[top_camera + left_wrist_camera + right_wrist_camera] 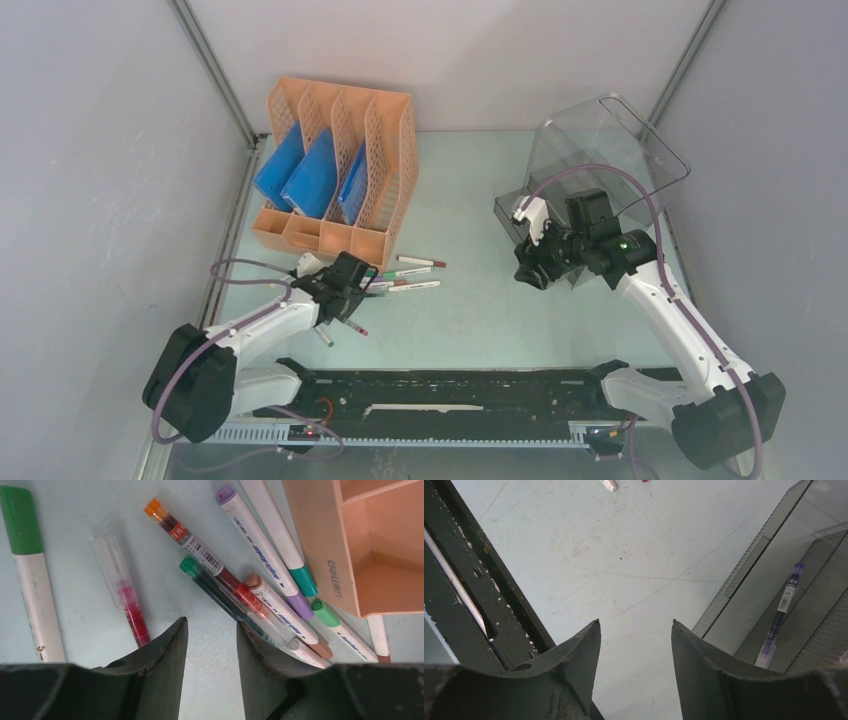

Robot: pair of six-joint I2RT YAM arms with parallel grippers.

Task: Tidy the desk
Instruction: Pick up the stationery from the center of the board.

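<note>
A: Status on the left gripper [211, 625]?

B: Jaws parted, nothing between them, only bare desk [65, 530] under the gap. It's low over the loose pens, just off the front lip of the orange file rack [335, 170].

A: Which pen is closest?

B: Green-capped gel pen [215, 592]. It runs diagonally ahead of the tips and its tail goes under the rack-side finger. An orange-capped red pen [205, 555] lies right alongside it, touching or nearly so. A clear-capped red pen [127, 597] sits ahead of the other finger, apart from the pile. A white marker with a green cap [30, 580] is further out on that side.

A: Right gripper [635, 622]?

B: Also released and holding nothing. It hovers over bare desk, with the clear drawer box [600, 150] just off one finger. A purple pen [785, 600] is already lying inside the box.

A: So which step?

B: My read: pen collection, pick phase. The left arm is lining up a grasp and the drawer is the likely drop point. Most of the pens are on the desk, so it's early.

A: Next move?

B: Neither pen is between the jaws as it stands. It needs to shift toward the rack side and rotate so the jaws cross one barrel. The risk is that green and orange lie so tight it pinches both or rolls one away. The clear-capped red pen is the cleaner single pick.
</note>
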